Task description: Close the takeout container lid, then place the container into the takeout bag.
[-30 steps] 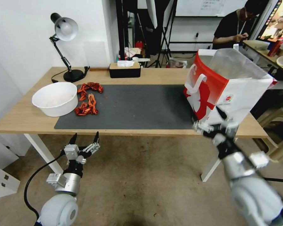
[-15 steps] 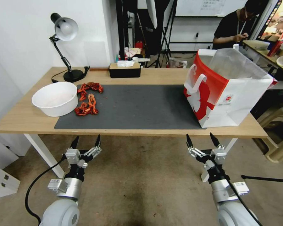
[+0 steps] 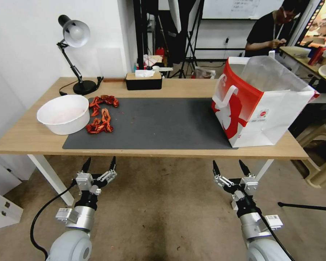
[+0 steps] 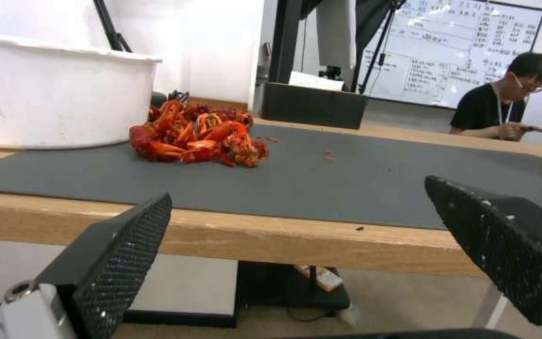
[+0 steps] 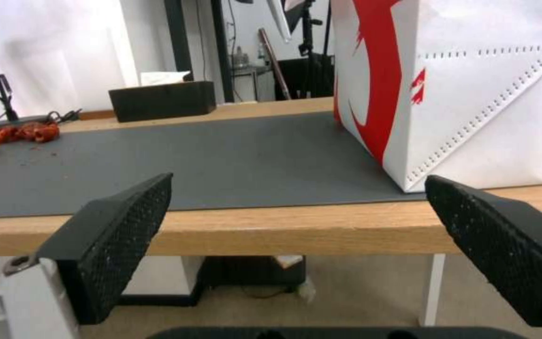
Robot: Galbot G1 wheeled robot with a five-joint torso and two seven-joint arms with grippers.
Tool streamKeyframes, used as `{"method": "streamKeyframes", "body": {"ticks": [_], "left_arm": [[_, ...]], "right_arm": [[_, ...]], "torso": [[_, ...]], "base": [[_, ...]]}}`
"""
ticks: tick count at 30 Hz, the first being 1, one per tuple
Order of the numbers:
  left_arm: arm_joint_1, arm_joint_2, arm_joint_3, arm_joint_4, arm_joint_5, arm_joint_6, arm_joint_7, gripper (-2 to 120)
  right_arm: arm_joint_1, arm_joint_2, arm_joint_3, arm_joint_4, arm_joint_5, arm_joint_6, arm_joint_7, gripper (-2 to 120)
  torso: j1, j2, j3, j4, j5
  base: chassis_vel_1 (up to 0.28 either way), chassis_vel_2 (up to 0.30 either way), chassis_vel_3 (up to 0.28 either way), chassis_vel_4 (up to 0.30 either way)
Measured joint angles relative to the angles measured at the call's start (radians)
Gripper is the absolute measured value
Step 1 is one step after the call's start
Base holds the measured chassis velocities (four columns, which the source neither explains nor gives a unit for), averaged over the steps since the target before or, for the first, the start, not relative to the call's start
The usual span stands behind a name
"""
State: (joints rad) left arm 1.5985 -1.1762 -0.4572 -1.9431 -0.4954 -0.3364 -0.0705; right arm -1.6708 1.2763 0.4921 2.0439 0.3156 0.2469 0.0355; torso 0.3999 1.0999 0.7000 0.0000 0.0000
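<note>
Below the bench (image 3: 32,139) edge, both end effectors hung released and empty: the left end effector (image 3: 99,164) near the crayfish (image 3: 99,124) and white bowl (image 3: 63,113), the right end effector (image 3: 229,167) just short of the takeout bag (image 3: 259,105), which stood upright beyond it on the gray mat (image 3: 159,123).

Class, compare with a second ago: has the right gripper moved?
Yes. The right gripper has dropped from the takeout bag to below the table edge.
</note>
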Motion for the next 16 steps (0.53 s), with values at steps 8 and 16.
{"method": "streamKeyframes", "body": {"ticks": [8,16], "left_arm": [[0.000,0.001,0.000,0.000,0.000,0.001,0.000,100],[0.000,0.001,0.000,0.000,0.000,0.001,0.000,100]], "right_arm": [[0.001,-0.001,0.000,0.002,0.001,-0.001,0.001,100],[0.001,-0.001,0.000,0.002,0.002,-0.003,0.001,100]], "torso": [[0.000,0.000,0.000,0.0000,0.0000],[0.000,0.000,0.000,0.0000,0.0000]], "base": [[0.000,0.000,0.000,0.000],[0.000,0.000,0.000,0.000]]}}
